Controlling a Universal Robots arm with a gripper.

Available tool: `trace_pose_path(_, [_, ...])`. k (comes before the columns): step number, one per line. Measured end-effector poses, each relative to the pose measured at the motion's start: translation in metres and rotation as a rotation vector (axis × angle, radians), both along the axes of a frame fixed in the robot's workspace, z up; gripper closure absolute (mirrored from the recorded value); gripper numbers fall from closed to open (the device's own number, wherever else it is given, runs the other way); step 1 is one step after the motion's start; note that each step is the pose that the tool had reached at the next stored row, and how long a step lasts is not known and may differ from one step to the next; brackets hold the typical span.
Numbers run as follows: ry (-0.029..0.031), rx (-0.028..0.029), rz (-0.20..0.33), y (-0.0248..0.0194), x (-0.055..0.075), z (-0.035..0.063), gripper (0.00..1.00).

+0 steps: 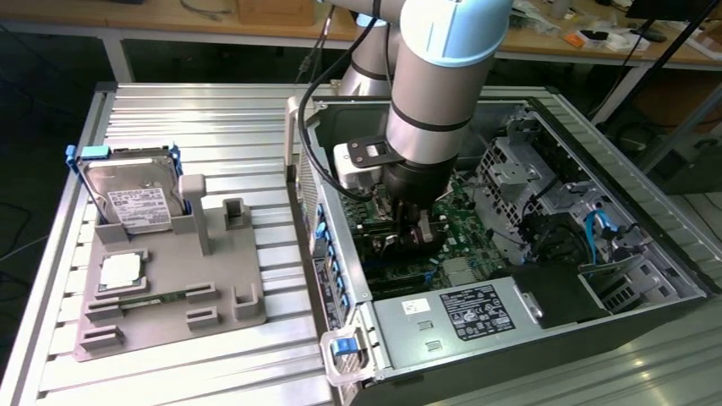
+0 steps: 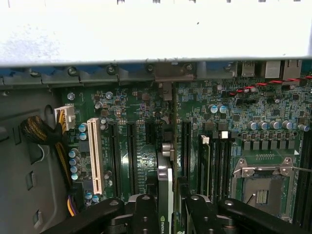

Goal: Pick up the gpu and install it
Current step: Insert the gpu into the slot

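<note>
In the wrist view the gpu [image 2: 165, 178] appears edge-on as a thin dark card with a silver top edge, standing upright between the black motherboard slots [image 2: 131, 156]. Its far end reaches the metal bracket [image 2: 168, 78] at the case's rear wall. My gripper [image 2: 168, 209] is shut on the card, one black finger on each side. In the exterior view the gripper [image 1: 412, 230] is down inside the open computer case [image 1: 631, 211], just above the green motherboard [image 1: 457, 216].
A grey holder [image 1: 169, 288] at the exterior view's left carries a silver hard drive [image 1: 134, 199], a square CPU chip [image 1: 121, 271] and a memory stick [image 1: 147, 298]. Inside the case are the power supply [image 1: 474, 309], a white slot [image 2: 95, 156], the CPU socket [image 2: 263, 187] and cables [image 2: 36, 131].
</note>
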State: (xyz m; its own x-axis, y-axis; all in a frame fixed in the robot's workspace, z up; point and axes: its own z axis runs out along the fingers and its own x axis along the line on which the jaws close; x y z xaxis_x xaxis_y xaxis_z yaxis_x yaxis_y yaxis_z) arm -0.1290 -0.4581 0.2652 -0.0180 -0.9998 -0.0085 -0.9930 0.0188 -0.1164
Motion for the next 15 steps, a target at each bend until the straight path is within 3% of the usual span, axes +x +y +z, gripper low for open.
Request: trace_pose_path(15, [0.0001, -0.0001, 0.000, 0.0000, 0.0000, -0.0035, 0.73])
